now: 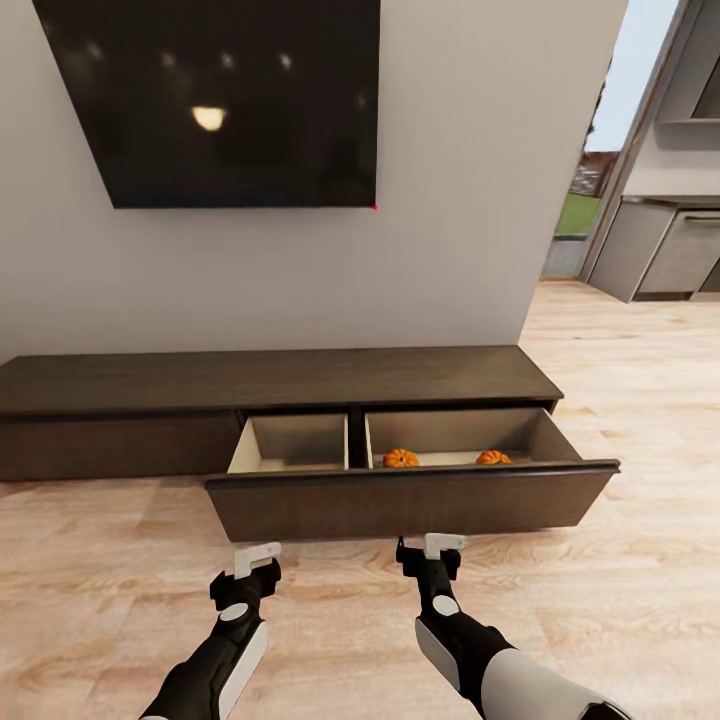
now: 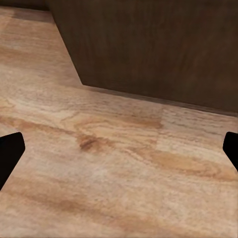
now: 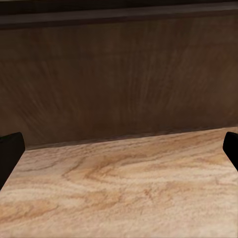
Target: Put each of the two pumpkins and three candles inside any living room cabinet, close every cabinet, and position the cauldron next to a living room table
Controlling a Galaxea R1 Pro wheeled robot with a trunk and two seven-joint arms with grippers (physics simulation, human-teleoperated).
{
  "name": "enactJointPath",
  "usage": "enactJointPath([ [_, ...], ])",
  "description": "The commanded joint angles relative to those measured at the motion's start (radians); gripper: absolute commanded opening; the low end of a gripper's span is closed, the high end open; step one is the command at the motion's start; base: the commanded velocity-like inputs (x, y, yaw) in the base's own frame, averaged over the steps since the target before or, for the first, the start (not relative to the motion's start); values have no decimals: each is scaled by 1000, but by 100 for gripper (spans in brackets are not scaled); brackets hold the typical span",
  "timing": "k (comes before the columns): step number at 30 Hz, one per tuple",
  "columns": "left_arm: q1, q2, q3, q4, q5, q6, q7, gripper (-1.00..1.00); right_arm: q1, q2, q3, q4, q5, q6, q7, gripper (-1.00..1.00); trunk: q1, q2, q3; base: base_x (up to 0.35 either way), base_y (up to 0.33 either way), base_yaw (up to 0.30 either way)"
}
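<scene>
Two pumpkins (image 1: 401, 458) lie in the cabinet's (image 1: 270, 380) open drawer (image 1: 410, 500), so both empty, wide-open hands, left hand (image 1: 257, 557) and right hand (image 1: 431, 548), should push its front squarely.

Overall light: even and soft, moderately bright, with no hard shadows
Glare: the dark wall screen (image 1: 215, 100) carried a pale round reflection of a lamp and fainter spots above it
Daylight: the doorway (image 1: 600, 150) at the head view's right was the brightest patch
Shadow: the open drawer (image 1: 410, 470) cast a thin dark band on the wooden floor (image 1: 100, 590)
Sharpness: both wrist views were soft, the wood grain smeared
Distortion: straight edges leaned outward toward the head view's borders
</scene>
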Motion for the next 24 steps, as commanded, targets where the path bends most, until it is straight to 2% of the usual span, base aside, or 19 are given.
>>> enactJointPath([
  [1,0,0,0,0,1,0,0,100,0,0,0,0,0,1,0,100,0,0,0,0,0,0],
  [7,0,-1,1,1,1,-1,1,100,0,0,1,0,1,1,3,100,0,0,0,17,4,0],
  [16,0,0,2,1,0,-2,2,100,0,0,-2,0,-1,2,84,100,0,0,0,261,39,0],
  [24,0,0,-1,1,1,-4,2,100,0,0,-6,0,-2,2,95,100,0,0,0,119,2,0],
])
